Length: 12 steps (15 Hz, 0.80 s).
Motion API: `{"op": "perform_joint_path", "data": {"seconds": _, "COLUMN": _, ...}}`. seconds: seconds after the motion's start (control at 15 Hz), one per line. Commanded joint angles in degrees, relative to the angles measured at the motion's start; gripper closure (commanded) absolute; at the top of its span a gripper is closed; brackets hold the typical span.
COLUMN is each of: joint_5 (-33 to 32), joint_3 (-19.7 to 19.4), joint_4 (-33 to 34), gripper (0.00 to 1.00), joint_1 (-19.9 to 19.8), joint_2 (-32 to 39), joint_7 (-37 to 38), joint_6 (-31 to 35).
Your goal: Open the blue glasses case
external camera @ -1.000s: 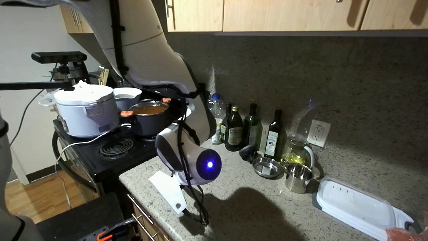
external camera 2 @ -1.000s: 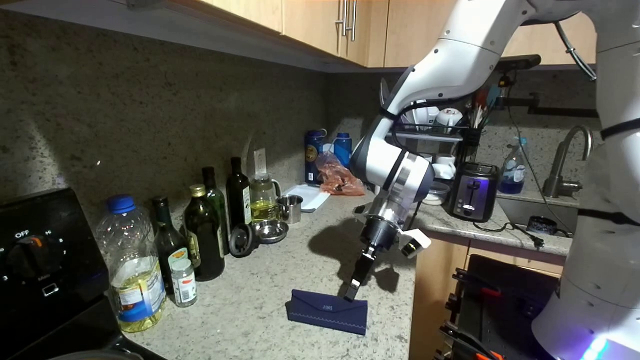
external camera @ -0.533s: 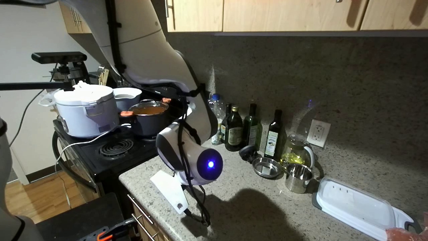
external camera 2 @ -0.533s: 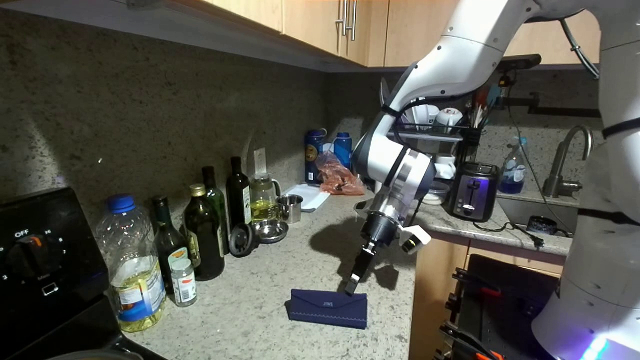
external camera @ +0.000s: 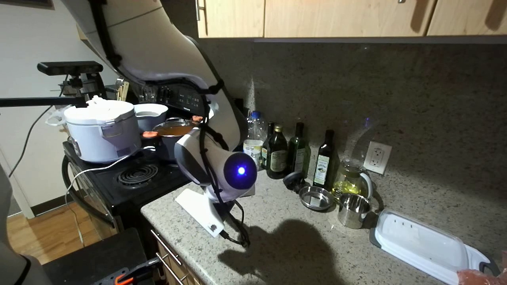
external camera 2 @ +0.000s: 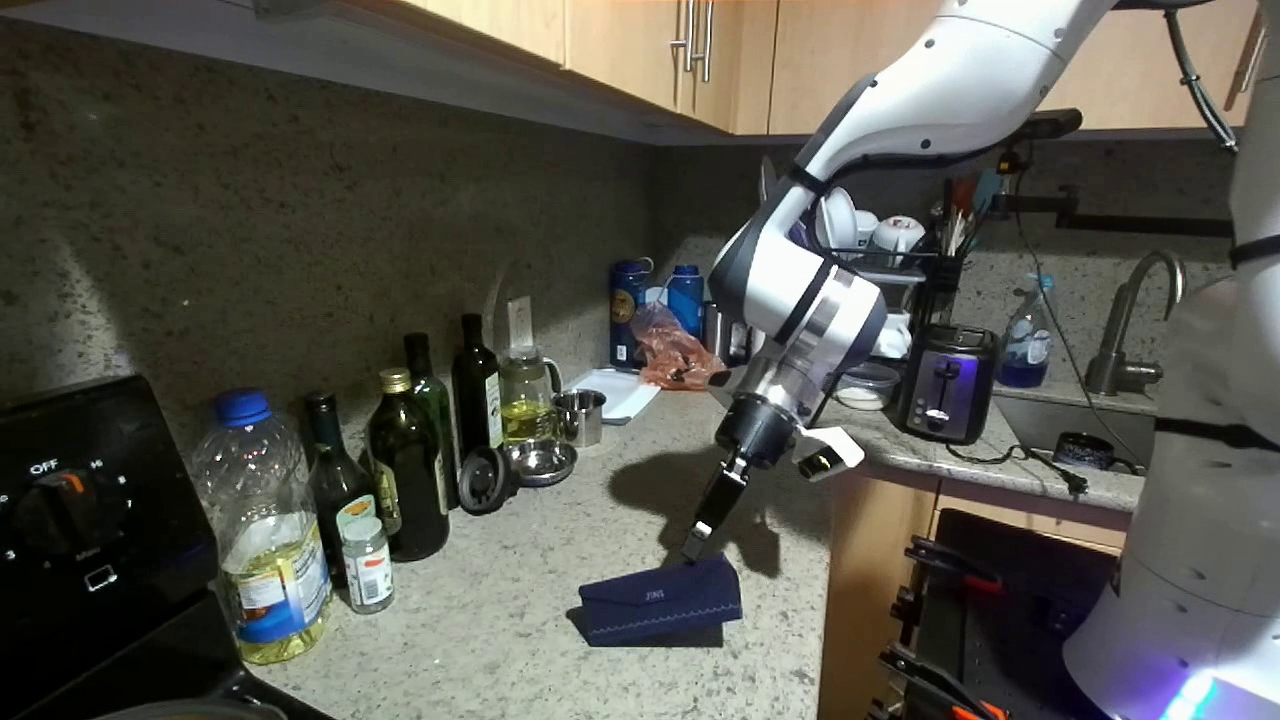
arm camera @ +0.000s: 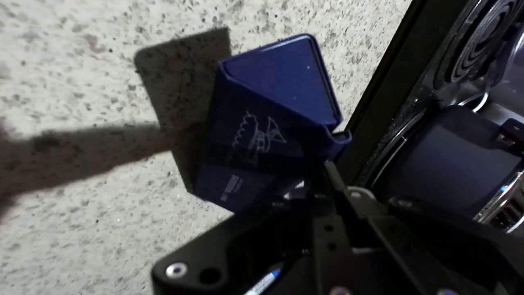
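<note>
Navy blue glasses case [external camera 2: 660,608] is what I'm gripping from over here: the hand [external camera 2: 694,550] is pinching its upper edge, nearer the raised end than the low one. It's tilted, with that end up off the bench [external camera 2: 480,640]. Honestly can't tell if the low corner touches down. JINS lettering and a wavy pale line face me in an exterior view, and the flap looks folded flat on that side. My wrist view gets me a pale drawing plus small print too blurry to read. Heads up, the arm [external camera: 170,51] blocks most of the hand in an exterior view.

Moving outward, I've got a small labelled jar [external camera 2: 367,565], then a big plastic bottle [external camera 2: 270,550] with a blue cap and yellow liquid, near a bunch of dark glass bottles [external camera 2: 408,490]. Beyond those: a shiny metal bowl [external camera: 316,198], a metal cup [external camera: 353,213] and a glass jug [external camera 2: 527,415] with more yellow stuff, all bunched up close. Stove [external camera: 105,182] next to the bench carries a white cooker [external camera: 103,132] and a dark pot [external camera: 162,147] of orange-brown liquid. Further off, white tray [external camera: 424,245], reddish plastic bag [external camera 2: 675,350], two blue bottles [external camera 2: 686,298], and over on the far stretch a toaster [external camera 2: 948,385] and tap [external camera 2: 1110,360].
</note>
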Motion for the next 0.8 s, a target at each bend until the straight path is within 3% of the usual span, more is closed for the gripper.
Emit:
{"op": "perform_joint_path", "data": {"seconds": 0.0, "joint_5": -0.4, "joint_3": 1.2, "joint_4": -2.9, "gripper": 0.99, "joint_1": 1.3, "joint_2": -6.1, "joint_7": 2.4, "joint_6": 3.1}}
{"op": "perform_joint_path", "data": {"seconds": 0.27, "joint_5": -1.4, "joint_3": 2.3, "joint_4": -2.7, "gripper": 0.99, "joint_1": 1.7, "joint_2": -7.4, "joint_7": 4.4, "joint_6": 5.0}}
{"op": "perform_joint_path", "data": {"seconds": 0.67, "joint_5": -4.5, "joint_3": 5.5, "joint_4": 0.1, "gripper": 0.99, "joint_1": 4.4, "joint_2": -3.6, "joint_7": 9.7, "joint_6": 10.7}}
{"op": "perform_joint_path", "data": {"seconds": 0.73, "joint_5": -5.7, "joint_3": 6.6, "joint_4": 0.7, "gripper": 0.87, "joint_1": 5.5, "joint_2": -2.9, "joint_7": 12.5, "joint_6": 13.5}}
